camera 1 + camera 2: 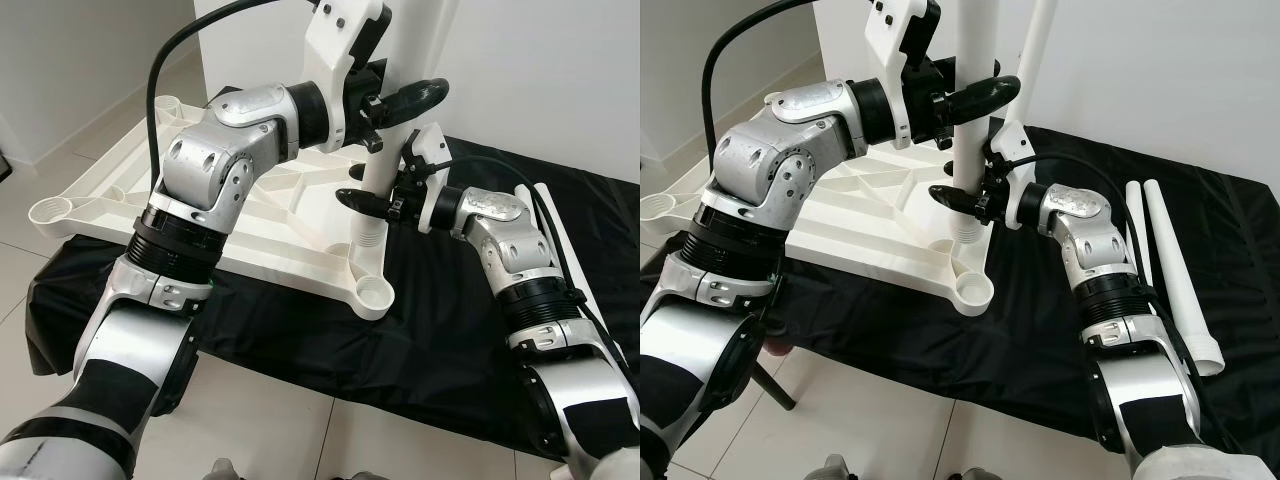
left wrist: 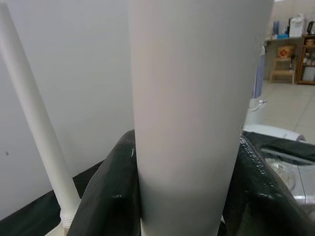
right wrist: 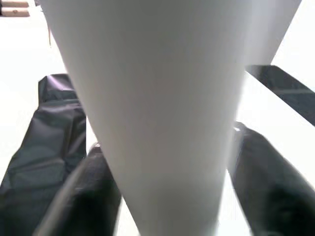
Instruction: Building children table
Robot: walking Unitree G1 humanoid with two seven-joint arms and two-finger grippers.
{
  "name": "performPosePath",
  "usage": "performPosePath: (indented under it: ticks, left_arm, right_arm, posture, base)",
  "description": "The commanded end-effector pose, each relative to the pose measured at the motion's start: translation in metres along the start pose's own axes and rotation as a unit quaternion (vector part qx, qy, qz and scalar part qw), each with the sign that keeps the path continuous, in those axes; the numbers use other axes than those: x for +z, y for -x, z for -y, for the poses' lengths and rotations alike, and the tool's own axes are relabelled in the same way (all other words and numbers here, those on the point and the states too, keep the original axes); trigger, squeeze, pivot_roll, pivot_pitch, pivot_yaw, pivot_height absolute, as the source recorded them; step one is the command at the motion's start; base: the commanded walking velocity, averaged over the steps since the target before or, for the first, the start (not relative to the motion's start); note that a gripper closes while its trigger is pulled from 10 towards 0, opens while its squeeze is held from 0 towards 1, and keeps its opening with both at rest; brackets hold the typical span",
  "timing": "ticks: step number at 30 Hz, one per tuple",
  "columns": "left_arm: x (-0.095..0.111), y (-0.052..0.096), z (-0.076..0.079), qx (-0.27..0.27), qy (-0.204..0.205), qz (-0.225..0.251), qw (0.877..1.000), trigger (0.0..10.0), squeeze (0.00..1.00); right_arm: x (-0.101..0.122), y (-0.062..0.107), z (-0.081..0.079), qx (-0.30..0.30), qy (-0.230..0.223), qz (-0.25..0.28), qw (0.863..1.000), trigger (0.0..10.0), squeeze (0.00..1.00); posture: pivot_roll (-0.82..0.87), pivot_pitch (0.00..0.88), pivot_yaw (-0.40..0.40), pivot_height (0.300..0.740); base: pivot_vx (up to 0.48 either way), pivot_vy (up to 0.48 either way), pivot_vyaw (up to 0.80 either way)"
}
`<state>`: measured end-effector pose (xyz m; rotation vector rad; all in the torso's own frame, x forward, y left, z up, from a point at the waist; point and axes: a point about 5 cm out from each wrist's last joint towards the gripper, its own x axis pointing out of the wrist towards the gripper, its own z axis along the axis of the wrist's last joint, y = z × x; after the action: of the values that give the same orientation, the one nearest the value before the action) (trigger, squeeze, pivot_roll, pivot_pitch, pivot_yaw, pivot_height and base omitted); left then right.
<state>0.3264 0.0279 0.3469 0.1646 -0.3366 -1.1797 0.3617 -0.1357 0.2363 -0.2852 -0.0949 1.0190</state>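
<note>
On the black cloth (image 1: 1040, 330) spread over a table on the tiled floor (image 1: 880, 430) lies the white plastic tabletop (image 1: 200, 215), upside down with its ribbed underside showing and round sockets at its corners. One white table leg (image 1: 975, 120) stands upright at the corner nearest the robot's right arm, its foot seated at the tabletop's edge. Both grippers are clamped round this leg: the left gripper (image 1: 975, 98) grips it higher up, black fingers (image 2: 110, 196) pressed to either side, and the right gripper (image 1: 965, 200) holds it lower down, close above the foot, its fingers (image 3: 86, 196) likewise hugging the tube. Just behind, a second upright leg (image 1: 1038, 50) rises from the tabletop, thinner-looking and near the wall (image 1: 1160, 80). An empty corner socket (image 1: 975, 292) sits at the front corner, just below the held leg. Two spare legs (image 1: 1165, 270) lie side by side on the cloth, well off to the robot's right.
</note>
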Motion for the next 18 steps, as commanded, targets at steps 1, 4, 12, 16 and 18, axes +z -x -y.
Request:
performPosePath:
  ticks: [1, 4, 12, 16, 18]
  left_arm:
    - [0.0082, -0.0031, 0.0017, -0.013, -0.017, 0.009, 1.000, 10.0, 0.00]
    - [0.0088, -0.0033, 0.0021, -0.015, -0.018, 0.011, 1.000, 10.0, 0.00]
    - [0.0114, -0.0039, 0.0030, -0.019, -0.020, 0.014, 1.000, 10.0, 0.00]
    - [0.0118, -0.0044, 0.0031, -0.021, -0.022, 0.014, 0.999, 10.0, 0.00]
    - [0.0123, -0.0046, 0.0032, -0.022, -0.023, 0.015, 0.999, 10.0, 0.00]
  right_arm:
    - [-0.0012, 0.0019, 0.0005, 0.005, -0.004, -0.004, 1.000, 10.0, 1.00]
    - [-0.0018, 0.0016, 0.0001, 0.004, 0.004, -0.008, 1.000, 10.0, 0.00]
    - [-0.0016, 0.0022, 0.0019, -0.001, 0.005, -0.009, 1.000, 1.8, 0.00]
    - [-0.0021, 0.0028, 0.0022, -0.001, -0.001, -0.010, 1.000, 0.0, 0.00]
    - [-0.0027, 0.0030, 0.0023, -0.001, -0.002, -0.012, 1.000, 0.0, 0.00]
  posture:
    - [0.01, 0.000, -0.073, 0.740]
    - [0.00, 0.000, -0.072, 0.740]
    - [0.00, 0.000, -0.072, 0.740]
    - [0.00, 0.000, -0.073, 0.740]
    - [0.01, 0.000, -0.074, 0.740]
  base:
    - [0.000, 0.000, 0.00]
    - [0.000, 0.000, 0.00]
    - [0.000, 0.000, 0.00]
    - [0.000, 0.000, 0.00]
    - [0.000, 0.000, 0.00]
